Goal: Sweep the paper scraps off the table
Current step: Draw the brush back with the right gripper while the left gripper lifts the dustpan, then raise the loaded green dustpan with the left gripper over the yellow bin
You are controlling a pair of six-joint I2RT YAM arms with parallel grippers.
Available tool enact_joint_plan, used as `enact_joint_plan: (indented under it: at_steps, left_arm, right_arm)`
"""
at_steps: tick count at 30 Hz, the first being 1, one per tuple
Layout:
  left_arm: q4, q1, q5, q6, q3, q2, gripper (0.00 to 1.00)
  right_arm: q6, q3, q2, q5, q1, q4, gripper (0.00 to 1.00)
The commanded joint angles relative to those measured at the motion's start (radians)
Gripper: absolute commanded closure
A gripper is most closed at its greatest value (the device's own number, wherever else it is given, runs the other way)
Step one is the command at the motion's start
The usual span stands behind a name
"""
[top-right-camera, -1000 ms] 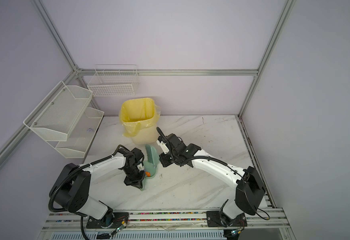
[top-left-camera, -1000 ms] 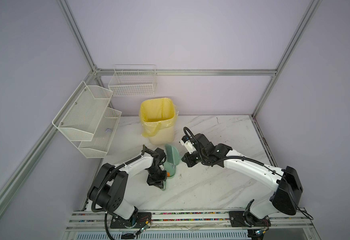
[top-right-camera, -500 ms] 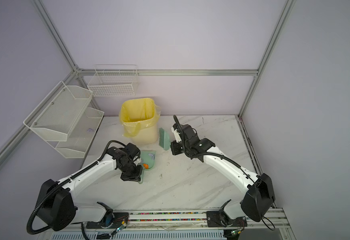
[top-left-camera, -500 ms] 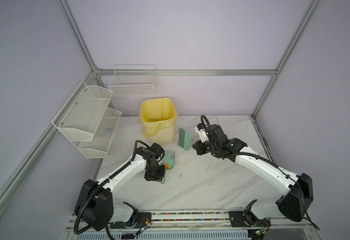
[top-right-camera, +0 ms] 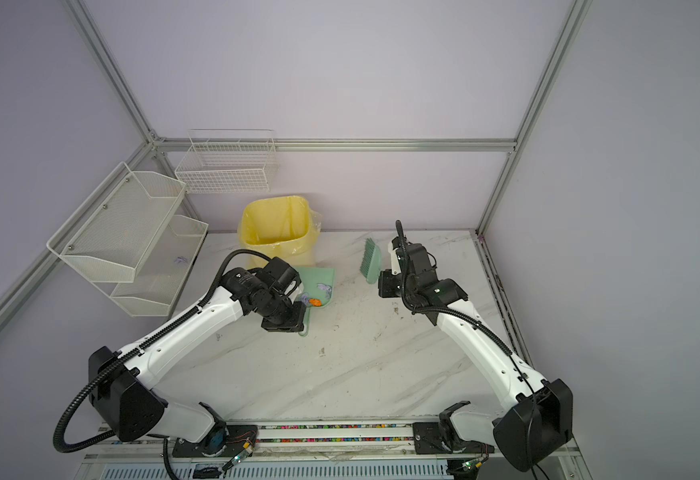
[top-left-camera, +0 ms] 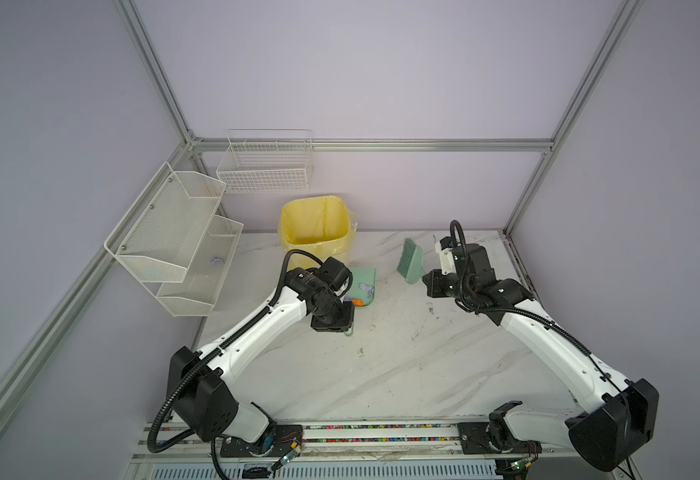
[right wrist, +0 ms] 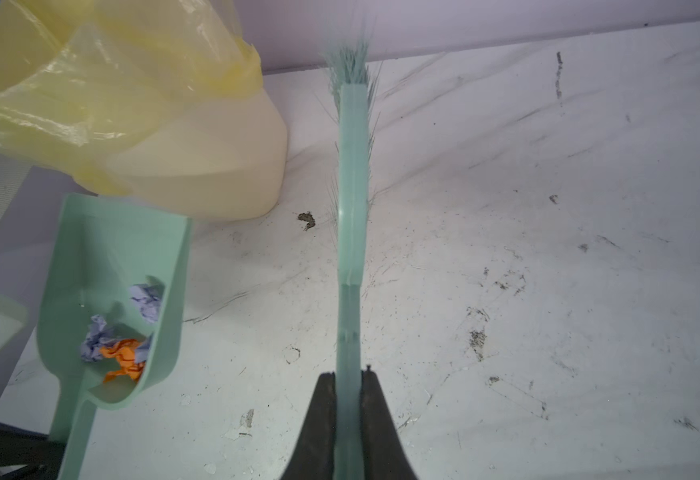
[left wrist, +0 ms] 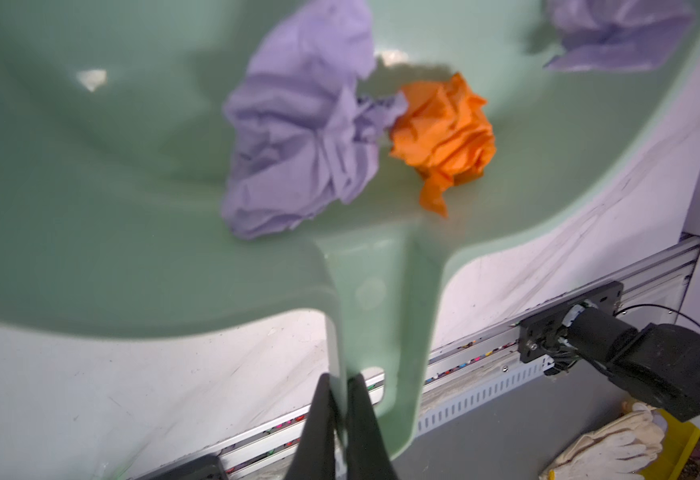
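Your L pincer (left wrist: 340, 380) is clamped on the dustpan (left wrist: 90, 187) handle, paper scraps (left wrist: 298, 137) in the pan just ahead of it. R pincer (right wrist: 350, 378) clamped on brush (right wrist: 352, 166). Sweeping looks done; bin (top-left-camera: 319, 248) dump left.

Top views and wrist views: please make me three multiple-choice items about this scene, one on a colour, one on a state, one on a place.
1. The bin bag is: A yellow; B blue; C black.
2. The right gripper is: A open and empty; B shut on the brush handle; C shut on nothing.
3. The orange scrap lies: A in the bin bag; B on the brush; C in the dustpan.
Key: 1 A, it shows yellow in both top views. 2 B, it clamps the green handle in the right wrist view. 3 C, it sits beside lilac scraps on the pan's floor.
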Motion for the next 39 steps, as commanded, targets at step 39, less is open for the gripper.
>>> enact_joint_plan:
  at_steps: [39]
  left_arm:
    - [0.081,0.205,0.25,-0.097,0.603,0.184,1.0]
  right_arm:
    - [0.02,0.021,0.014,-0.041,-0.059,0.029,1.0]
